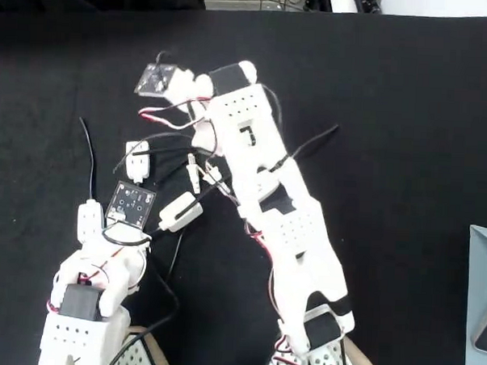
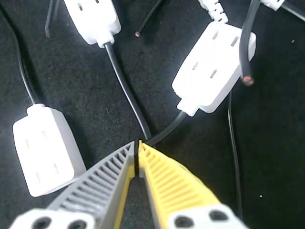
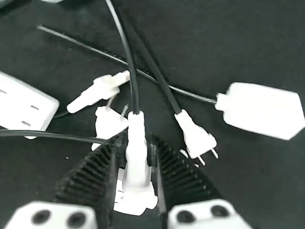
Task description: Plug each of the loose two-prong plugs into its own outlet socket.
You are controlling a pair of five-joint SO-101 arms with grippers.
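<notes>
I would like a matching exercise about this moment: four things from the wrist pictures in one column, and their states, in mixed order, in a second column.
Things
1. left gripper
2. right gripper
3. loose plug beside the right gripper
4. outlet block

States
A. lies free on the black cloth, prongs bare
B. shut on a white plug
C. white, all its slots empty
D. shut on nothing

Pairs: 1-D, 2-B, 3-A, 4-C
</notes>
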